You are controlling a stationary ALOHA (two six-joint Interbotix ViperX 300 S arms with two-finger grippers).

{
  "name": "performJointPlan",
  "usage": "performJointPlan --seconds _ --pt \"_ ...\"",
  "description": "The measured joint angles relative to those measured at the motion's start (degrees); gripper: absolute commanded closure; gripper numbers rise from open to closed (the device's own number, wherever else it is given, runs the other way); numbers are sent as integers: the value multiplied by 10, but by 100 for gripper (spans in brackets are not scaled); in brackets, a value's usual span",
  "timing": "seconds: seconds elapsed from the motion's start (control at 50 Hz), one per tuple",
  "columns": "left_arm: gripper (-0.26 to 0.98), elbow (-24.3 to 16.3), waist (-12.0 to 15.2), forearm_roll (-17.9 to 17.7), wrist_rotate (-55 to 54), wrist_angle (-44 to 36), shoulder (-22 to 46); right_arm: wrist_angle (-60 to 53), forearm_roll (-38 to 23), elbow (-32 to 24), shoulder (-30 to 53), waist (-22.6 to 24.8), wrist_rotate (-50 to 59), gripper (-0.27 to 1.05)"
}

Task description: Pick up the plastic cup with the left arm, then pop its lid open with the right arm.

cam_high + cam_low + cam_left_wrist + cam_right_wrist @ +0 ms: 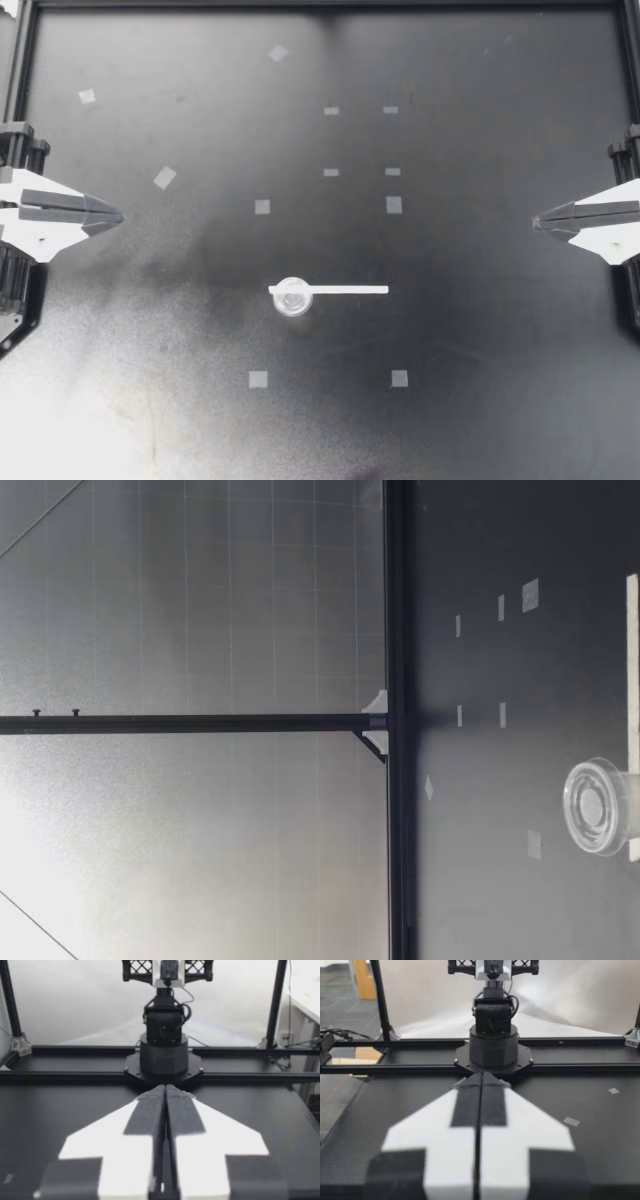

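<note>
A small clear round cup (293,297) sits on the black table near its middle, at the left end of a white strip (340,290) that lies flat. In the low view the cup (598,807) lies close to the camera with the strip (632,680) beside it. My left gripper (118,215) rests shut at the table's left edge, holding nothing, its tips pointing inward. Opposite it, my right gripper (537,221) is shut and empty at the right edge. Each wrist view shows its own fingers (150,1110) (492,1105) pressed together, facing the other arm's base.
Several small pale tape squares (262,207) dot the table. A black frame rail (320,5) runs along the far edge. Across the table stand the right arm's base (164,1050) and the left arm's base (492,1045).
</note>
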Motion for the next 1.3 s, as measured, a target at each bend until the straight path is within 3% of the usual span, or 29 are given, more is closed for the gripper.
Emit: performJointPlan --seconds 0.08,0.18,0.38,0.62,0.8,1.02,1.3 --pt "71 3 0 0 19 -4 -8 0 1 0 -1 -1 1 80" --pt "79 6 1 0 26 -5 -13 0 2 -1 0 0 4 86" --pt "79 4 1 0 26 -4 -9 53 9 -38 19 -2 8 86" --pt "79 -56 0 -1 23 84 28 171 10 -134 89 -26 8 86" --pt "78 -69 0 -1 13 119 91 193 10 -176 174 -30 8 86" --pt "73 -73 0 -2 7 111 166 209 10 -216 286 -30 7 86" --pt "52 -69 0 -9 4 69 227 210 10 -265 426 -24 6 86"
